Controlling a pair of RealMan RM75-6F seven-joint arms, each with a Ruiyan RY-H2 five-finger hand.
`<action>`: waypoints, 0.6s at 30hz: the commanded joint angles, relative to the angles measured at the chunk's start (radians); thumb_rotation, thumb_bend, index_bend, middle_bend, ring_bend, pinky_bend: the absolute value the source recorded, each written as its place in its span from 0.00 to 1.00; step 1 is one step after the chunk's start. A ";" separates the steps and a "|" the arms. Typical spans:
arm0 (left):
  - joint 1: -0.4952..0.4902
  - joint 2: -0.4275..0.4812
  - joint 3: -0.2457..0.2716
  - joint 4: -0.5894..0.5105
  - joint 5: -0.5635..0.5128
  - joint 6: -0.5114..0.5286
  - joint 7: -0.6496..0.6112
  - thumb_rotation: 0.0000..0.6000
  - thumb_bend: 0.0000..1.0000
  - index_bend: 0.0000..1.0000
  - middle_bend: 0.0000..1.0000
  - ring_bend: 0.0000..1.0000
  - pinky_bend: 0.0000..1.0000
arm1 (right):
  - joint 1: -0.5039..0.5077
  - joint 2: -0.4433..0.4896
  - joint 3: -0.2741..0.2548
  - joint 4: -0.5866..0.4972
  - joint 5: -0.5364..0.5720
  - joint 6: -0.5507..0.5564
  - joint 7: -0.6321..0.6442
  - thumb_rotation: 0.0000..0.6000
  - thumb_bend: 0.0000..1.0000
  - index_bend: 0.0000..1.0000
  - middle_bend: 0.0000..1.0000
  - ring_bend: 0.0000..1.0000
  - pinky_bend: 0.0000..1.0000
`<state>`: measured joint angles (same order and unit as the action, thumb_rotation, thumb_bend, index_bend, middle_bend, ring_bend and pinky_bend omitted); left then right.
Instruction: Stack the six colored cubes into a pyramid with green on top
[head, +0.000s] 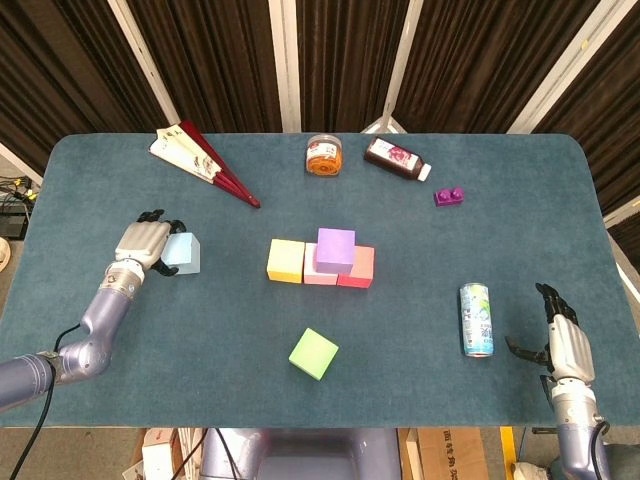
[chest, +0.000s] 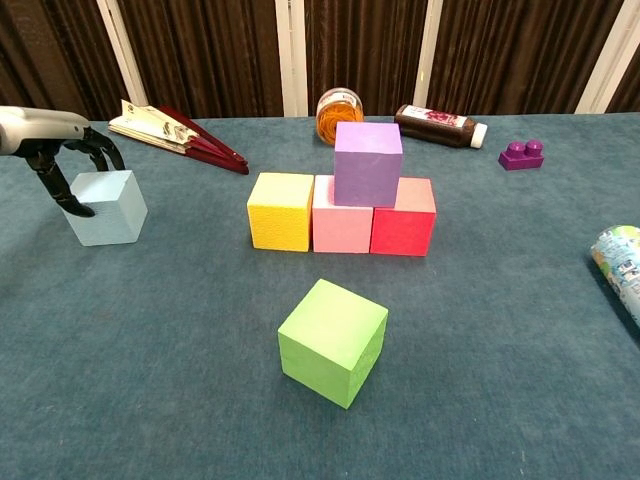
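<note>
Base row of yellow cube (head: 285, 260), pink cube (chest: 342, 214) and red cube (head: 359, 267) touching side by side at table centre; purple cube (head: 335, 249) stacked on pink and red; green cube (head: 314, 353) alone nearer the front edge, turned at an angle; light blue cube (head: 183, 253) off to the left, still flat on the teal table (head: 120, 380). Left hand (head: 142, 243) curled over the light blue cube, dark fingers (chest: 72, 192) touching its near face. Right hand (head: 563, 345) at front right, fingers spread, holding nothing; drink can (head: 476, 319) lying on its side just beside it. Along the far edge: folded fan (head: 205, 163); orange-lidded jar (head: 323, 155), contents unreadable; dark bottle (head: 396, 158) lying flat; purple toy brick (head: 448, 196).
</note>
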<state>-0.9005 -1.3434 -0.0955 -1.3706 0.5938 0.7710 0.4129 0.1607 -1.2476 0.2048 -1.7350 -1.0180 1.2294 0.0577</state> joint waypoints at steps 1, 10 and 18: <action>-0.001 -0.002 0.000 0.001 -0.001 0.000 0.002 1.00 0.27 0.26 0.29 0.00 0.00 | 0.000 0.000 0.000 0.000 0.000 0.000 0.000 1.00 0.27 0.06 0.06 0.00 0.00; -0.007 0.005 0.002 -0.009 -0.011 0.007 0.019 1.00 0.28 0.28 0.31 0.00 0.00 | 0.002 -0.004 0.004 0.004 0.011 -0.002 -0.003 1.00 0.27 0.06 0.06 0.00 0.00; -0.011 0.008 -0.003 -0.007 -0.022 0.008 0.023 1.00 0.34 0.31 0.33 0.00 0.00 | 0.002 -0.003 0.004 0.004 0.012 -0.002 -0.002 1.00 0.27 0.06 0.06 0.00 0.00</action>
<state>-0.9113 -1.3361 -0.0976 -1.3778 0.5720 0.7797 0.4363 0.1625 -1.2504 0.2084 -1.7311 -1.0058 1.2274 0.0554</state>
